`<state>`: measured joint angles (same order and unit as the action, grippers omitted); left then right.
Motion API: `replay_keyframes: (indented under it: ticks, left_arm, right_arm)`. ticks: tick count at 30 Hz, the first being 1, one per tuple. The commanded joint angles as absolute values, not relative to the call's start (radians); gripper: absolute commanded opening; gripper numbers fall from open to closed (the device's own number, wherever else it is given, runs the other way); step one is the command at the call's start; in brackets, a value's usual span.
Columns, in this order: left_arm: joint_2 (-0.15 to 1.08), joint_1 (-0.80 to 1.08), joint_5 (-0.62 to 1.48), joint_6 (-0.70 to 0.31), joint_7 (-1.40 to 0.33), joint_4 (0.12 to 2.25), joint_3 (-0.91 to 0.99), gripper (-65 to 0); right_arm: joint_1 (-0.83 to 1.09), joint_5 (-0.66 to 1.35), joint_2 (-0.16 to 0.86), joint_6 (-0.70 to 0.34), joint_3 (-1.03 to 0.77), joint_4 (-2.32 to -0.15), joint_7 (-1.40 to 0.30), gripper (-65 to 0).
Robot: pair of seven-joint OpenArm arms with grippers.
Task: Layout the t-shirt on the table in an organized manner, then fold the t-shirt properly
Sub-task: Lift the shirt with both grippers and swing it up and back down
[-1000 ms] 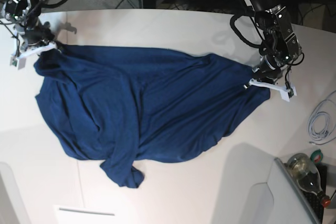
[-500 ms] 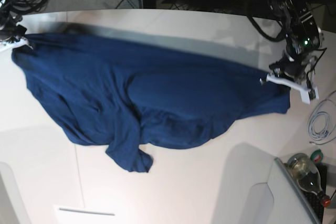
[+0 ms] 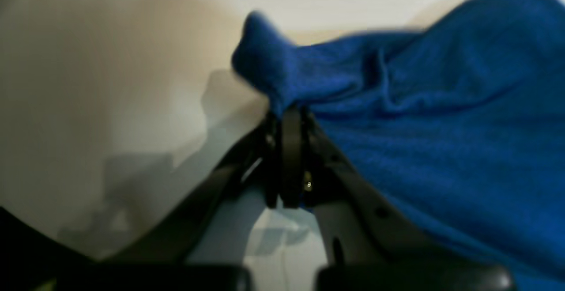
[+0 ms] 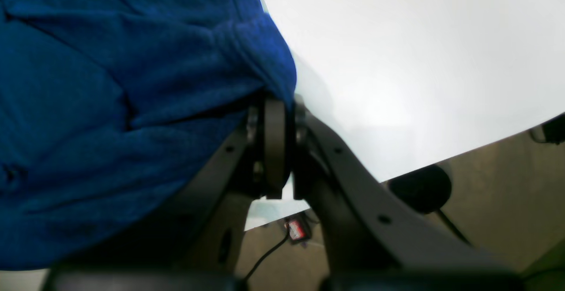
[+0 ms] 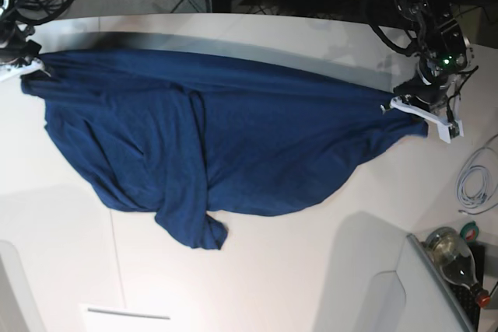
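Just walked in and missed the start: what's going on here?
Two robot arms hold a navy t-shirt stretched across the white table. The left hand pinches one end, the right hand the other, both shut on fabric. The shirt is spread wide but wrinkled, with a bunched flap at the near edge. No fold is made yet.

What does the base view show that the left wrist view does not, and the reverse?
Only base: the whole shirt stretched between both grippers, the right gripper, a bottle and a cable near the table's edge. Only left wrist: the left gripper close up, shut on a bunched fold. Both: blue shirt, white table, left gripper.
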<state>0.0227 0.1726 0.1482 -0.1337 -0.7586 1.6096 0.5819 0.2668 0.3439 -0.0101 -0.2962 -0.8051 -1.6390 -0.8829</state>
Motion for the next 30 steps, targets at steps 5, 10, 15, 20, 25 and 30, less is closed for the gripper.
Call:
replay_keyframes:
  ticks: [5,10,15,20,25,30]
  left_arm:
    - [0.033,0.220,0.140,-0.130,-0.731,1.600,0.535,-65.0]
    - [0.031,0.242,0.145,-0.130,-0.731,1.600,0.529,-65.0]
    - [0.031,0.237,0.140,-0.130,-0.731,1.606,0.532,-65.0]
    - [0.036,0.154,0.137,-0.130,-0.739,1.635,0.527,-65.0]
    - [0.076,-0.077,0.136,-0.125,-0.739,1.500,0.380,-65.0]
    - [0.079,-0.433,0.058,-0.124,-0.727,1.144,0.240,-65.0]
  right_arm:
    - [0.252,0.295,0.018,-0.292,-0.811,-1.492,-0.862,-65.0]
    - [0.240,0.282,0.019,-0.295,-0.812,-1.414,-0.860,-65.0]
    - [0.236,0.282,0.022,-0.295,-0.811,-1.417,-0.860,-65.0]
    - [0.165,0.280,0.073,-0.295,-0.809,-1.461,-0.866,-65.0]
    - [-0.090,0.278,0.220,-0.291,-0.691,-1.299,-0.858,-65.0]
    - [-0.437,0.278,0.351,-0.291,-0.466,-0.946,-0.710,-65.0]
